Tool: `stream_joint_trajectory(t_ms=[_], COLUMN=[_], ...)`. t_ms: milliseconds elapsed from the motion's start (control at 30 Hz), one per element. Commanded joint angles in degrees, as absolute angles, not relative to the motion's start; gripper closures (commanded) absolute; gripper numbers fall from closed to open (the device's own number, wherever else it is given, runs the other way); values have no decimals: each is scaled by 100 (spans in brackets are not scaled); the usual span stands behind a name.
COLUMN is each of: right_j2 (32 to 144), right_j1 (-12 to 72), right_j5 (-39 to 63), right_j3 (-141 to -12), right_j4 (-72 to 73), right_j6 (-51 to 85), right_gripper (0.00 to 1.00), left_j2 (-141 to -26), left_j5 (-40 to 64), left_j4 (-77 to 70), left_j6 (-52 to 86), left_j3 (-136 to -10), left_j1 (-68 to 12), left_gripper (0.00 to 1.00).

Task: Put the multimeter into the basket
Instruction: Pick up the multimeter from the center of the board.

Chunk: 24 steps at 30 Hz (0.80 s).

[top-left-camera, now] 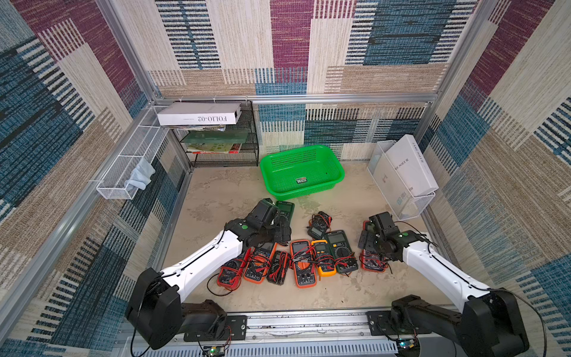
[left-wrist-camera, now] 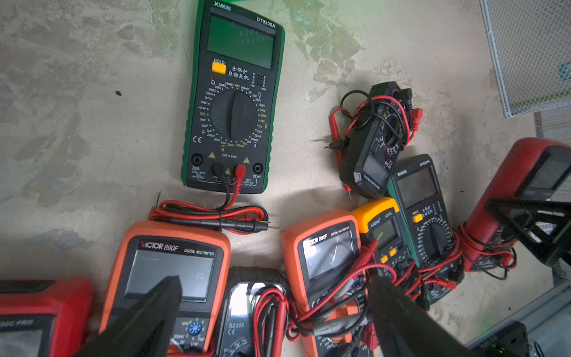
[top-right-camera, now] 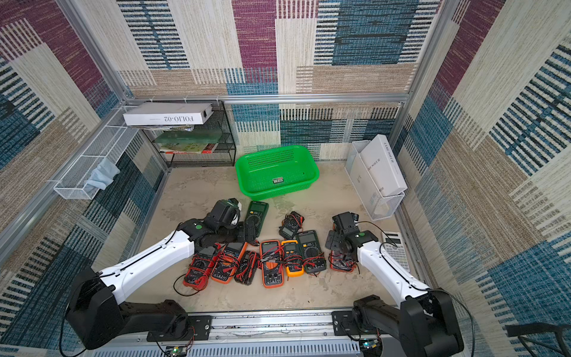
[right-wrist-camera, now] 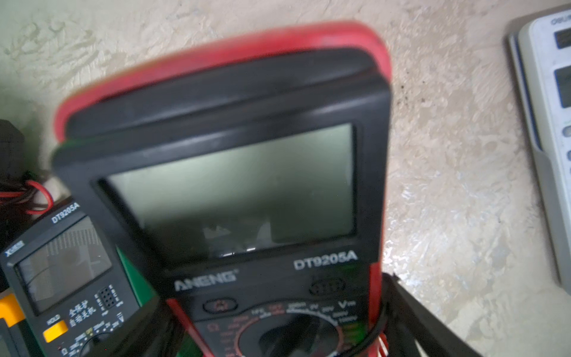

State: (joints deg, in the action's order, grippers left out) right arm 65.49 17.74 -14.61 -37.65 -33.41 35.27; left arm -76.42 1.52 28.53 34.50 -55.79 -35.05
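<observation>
Green plastic basket [top-left-camera: 309,191] is sitting empty at the back in both top views, multimeters [top-left-camera: 302,259] lying well before it. Left wrist: left gripper [left-wrist-camera: 273,279] is hanging spread and empty over them. Right wrist: right gripper [right-wrist-camera: 278,309] is straddling the red multimeter [right-wrist-camera: 234,185] (probably stiff, hefty; take its long flanks), pinching or not I cannot tell.

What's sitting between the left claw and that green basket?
A dark green multimeter lies flat on the table between the left gripper and the basket, as seen in both top views.
</observation>
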Motion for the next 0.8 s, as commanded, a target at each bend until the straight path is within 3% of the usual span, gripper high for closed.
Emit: stream_joint_trajectory(t_ms=[0,767], right_j2=[6570,6723], right_j1=[1776,1778], right_j5=[-1451,-1362], right_j3=[-3760,-3759], right_j4=[-3210,-3111], right_j6=[3507,3472], right_gripper=[22,20], left_j2=[-7642,-7638], left_j5=[158,115], left_j4=[2865,2901], left_j6=[3465,3440], left_j3=[-5591,-5634], left_j1=[-3507,-3506], left_gripper=[1,1])
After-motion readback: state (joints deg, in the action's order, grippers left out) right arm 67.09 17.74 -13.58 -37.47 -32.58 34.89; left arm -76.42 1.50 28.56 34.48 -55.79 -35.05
